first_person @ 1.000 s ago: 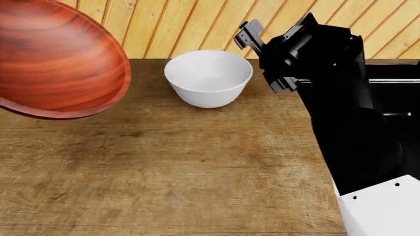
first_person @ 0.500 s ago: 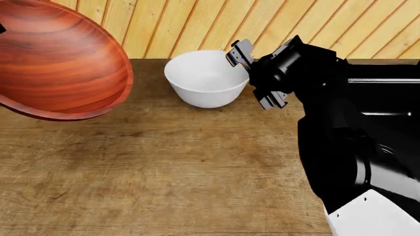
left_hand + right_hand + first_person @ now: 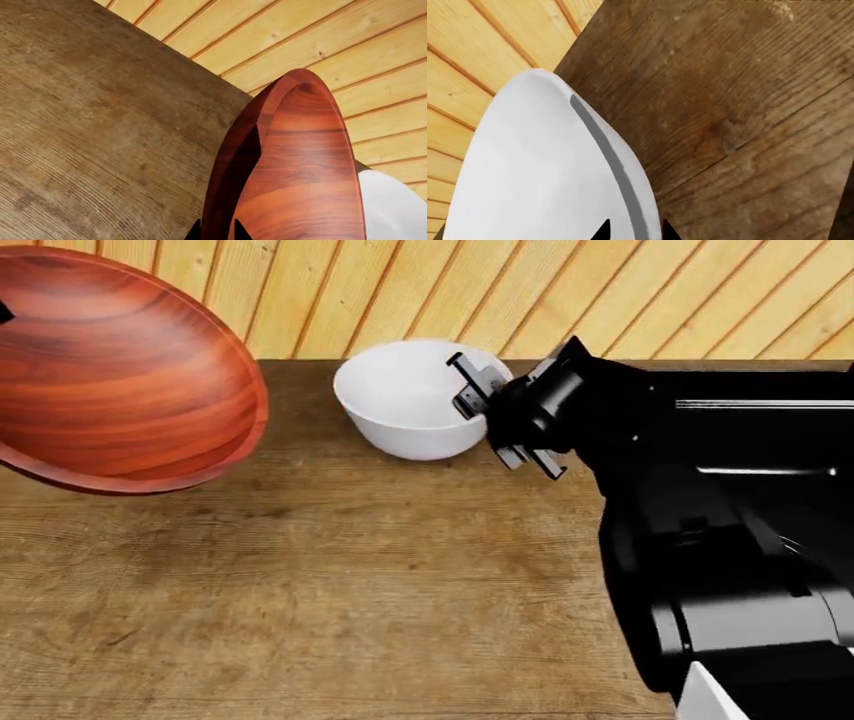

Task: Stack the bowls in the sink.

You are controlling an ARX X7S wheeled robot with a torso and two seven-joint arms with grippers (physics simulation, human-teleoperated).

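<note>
Since a second ago my right pincer (image 3: 497,425) has swung leftward from beside the white bowl (image 3: 407,400) to its near-right rim, and my right arm now fills more of the right side of the head view. My wooden bowl (image 3: 120,380) has barely shifted.

At far left, the wide reddish-brown wooden bowl hangs above the wooden counter (image 3: 334,590), tilted so its open face looks toward my head camera and rightward. In the left wrist view the bowl (image 3: 300,175) stands on edge, its rim running away from the camera toward the plank wall (image 3: 320,45). Two dark fingertips (image 3: 193,231) of my left pincer (image 3: 217,232) show on either side of the rim, pinching it.

At top centre, the smaller white bowl sits upright on the counter near the wall, mouth up. My right pincer is spread, one finger over the bowl's inside and the other outside its wall. The right wrist view shows the white rim (image 3: 614,165) running between my two fingertips (image 3: 602,231); I cannot tell whether they touch it.

Black sink (image 3: 774,440) edges show at far right, behind my arm.
</note>
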